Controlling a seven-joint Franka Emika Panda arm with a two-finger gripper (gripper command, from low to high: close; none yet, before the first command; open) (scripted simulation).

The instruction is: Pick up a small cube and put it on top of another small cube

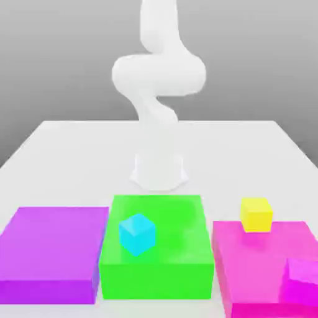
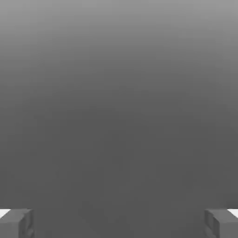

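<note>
My arm's base [image 1: 159,171] at twelve o'clock on the table [image 1: 62,140], three platforms in a row at six, one cube [image 1: 137,233] on the middle platform [image 1: 180,248], another cube [image 1: 256,214] on the three-o'clock platform [image 1: 248,267], nine-o'clock platform [image 1: 53,248] beside the middle one

A white worktop [image 1: 74,140] spreads wide and flat, its far edge meeting a plain grey backdrop [image 1: 56,56] that lightens gradually toward the upper part of the exterior view. There are no seams, windows or furniture behind it, just a smooth gradient from deeper grey near the worktop's edge to a pale grey above. Light is soft and even, casting hardly any shadow on the white surface. Ahead of the pincer [image 2: 119,223], the hand view shows the same grey void [image 2: 119,102], lighter at one end and shading to darker grey close by.
</note>
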